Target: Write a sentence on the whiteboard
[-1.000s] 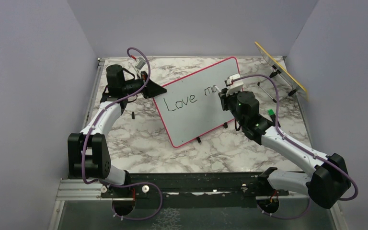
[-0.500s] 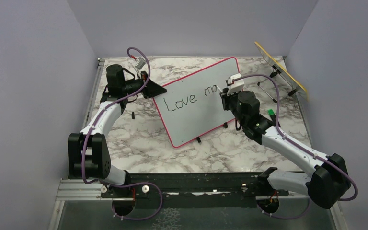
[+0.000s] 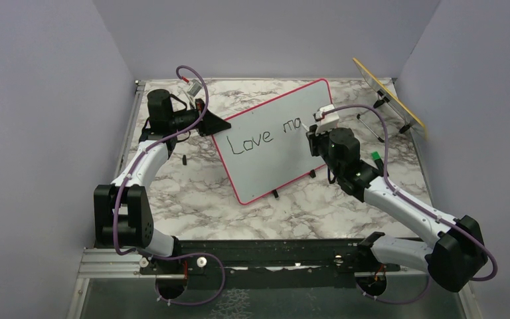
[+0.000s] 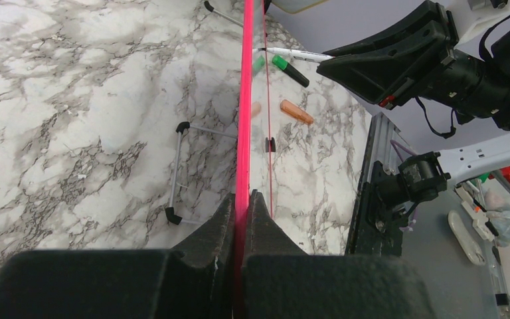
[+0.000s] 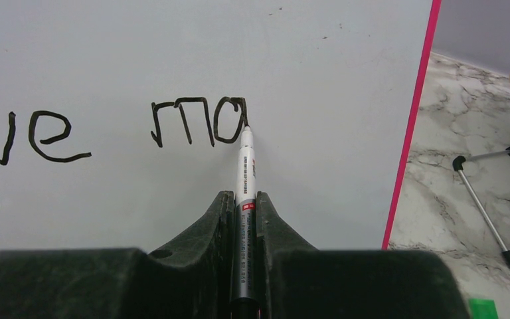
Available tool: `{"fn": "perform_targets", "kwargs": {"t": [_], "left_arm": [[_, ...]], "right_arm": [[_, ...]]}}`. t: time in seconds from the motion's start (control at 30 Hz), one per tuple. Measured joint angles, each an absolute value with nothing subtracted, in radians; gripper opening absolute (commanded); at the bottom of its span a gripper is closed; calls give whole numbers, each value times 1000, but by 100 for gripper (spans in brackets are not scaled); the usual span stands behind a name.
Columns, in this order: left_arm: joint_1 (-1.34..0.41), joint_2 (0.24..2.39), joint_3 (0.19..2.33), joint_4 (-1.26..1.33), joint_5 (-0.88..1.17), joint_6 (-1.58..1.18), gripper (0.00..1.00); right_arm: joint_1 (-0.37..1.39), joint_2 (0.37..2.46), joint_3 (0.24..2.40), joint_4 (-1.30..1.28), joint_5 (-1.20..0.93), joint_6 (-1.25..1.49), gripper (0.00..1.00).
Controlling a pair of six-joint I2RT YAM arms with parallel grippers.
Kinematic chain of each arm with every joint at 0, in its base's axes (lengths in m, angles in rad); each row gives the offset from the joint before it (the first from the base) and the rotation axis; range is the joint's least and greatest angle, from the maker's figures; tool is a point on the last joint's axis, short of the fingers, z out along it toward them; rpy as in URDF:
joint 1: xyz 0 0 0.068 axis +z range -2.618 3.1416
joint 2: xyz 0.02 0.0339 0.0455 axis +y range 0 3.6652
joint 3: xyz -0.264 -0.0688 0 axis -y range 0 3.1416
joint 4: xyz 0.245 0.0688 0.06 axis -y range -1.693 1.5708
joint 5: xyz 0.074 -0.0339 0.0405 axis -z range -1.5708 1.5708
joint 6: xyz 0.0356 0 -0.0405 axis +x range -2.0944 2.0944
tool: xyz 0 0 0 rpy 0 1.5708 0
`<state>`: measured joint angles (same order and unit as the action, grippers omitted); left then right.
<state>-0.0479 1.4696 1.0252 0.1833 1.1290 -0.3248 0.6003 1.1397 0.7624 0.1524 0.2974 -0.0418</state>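
Note:
The whiteboard (image 3: 272, 159), white with a pink-red frame, stands tilted in mid-table. Black marker writing on it reads "Love ma" (image 3: 252, 141); the right wrist view shows "ve" and "ma" (image 5: 199, 121). My left gripper (image 3: 220, 125) is shut on the board's left edge, seen edge-on as a pink strip (image 4: 243, 100) between the jaws. My right gripper (image 3: 311, 133) is shut on a silver marker (image 5: 245, 179) whose tip touches the right side of the "a".
A yellow-edged panel on a wire stand (image 3: 388, 96) stands at the back right. A green marker (image 4: 290, 70) and an orange cap (image 4: 297, 111) lie on the marble table (image 3: 186, 193) in front of the board. A green object (image 3: 375, 157) lies by my right arm.
The right gripper with the marker has shifted slightly right along the board while the "a" after "m" took shape. The left arm and the board have not moved.

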Motion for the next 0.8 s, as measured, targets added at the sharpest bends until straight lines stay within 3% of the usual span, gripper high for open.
{"fn": "perform_targets", "kwargs": {"t": [0.8], "left_arm": [[-48, 1470, 1027, 180, 1129, -324, 0]], "right_arm": [[600, 1127, 743, 130, 340, -41, 1]]}}
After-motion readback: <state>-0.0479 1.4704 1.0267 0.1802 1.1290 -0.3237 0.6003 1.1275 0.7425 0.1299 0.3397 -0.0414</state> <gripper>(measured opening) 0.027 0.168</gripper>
